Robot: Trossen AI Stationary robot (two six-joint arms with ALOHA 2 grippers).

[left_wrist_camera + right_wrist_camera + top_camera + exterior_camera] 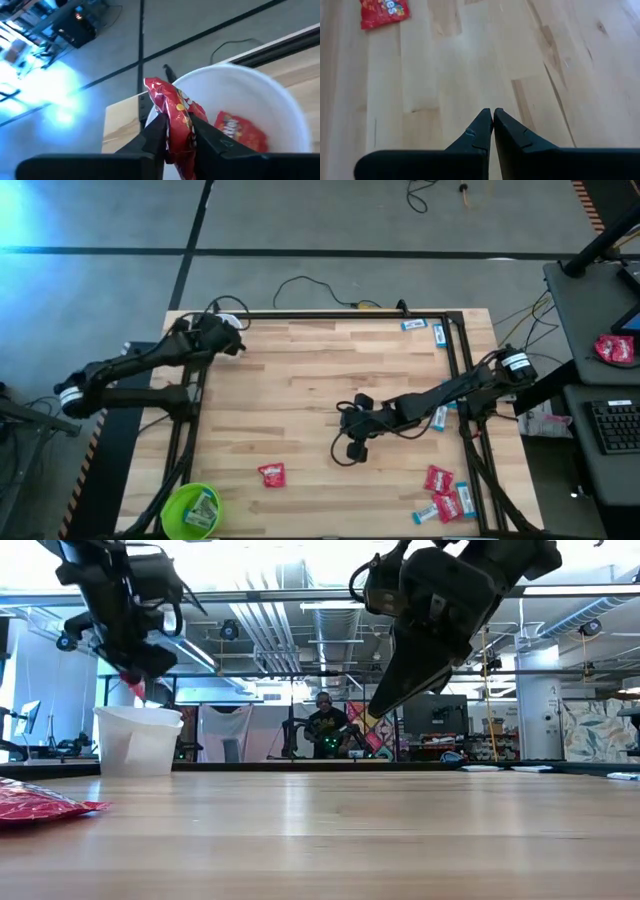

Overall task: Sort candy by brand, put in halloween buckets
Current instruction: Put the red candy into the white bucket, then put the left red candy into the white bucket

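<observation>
One red candy (176, 120) sits pinched in the left hand (178, 131) over the white bucket's (280, 105) opening; released here, it would fall inside. Right hand (493, 131) closed, empty.

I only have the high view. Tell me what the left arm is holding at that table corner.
Observer: A red candy sits between the left jaws. The left wrist view shows it clearly.
Operator: Report what lies beneath it. The arm covers that spot here.
Observer: The white bucket, open-topped, sits right under the candy.
</observation>
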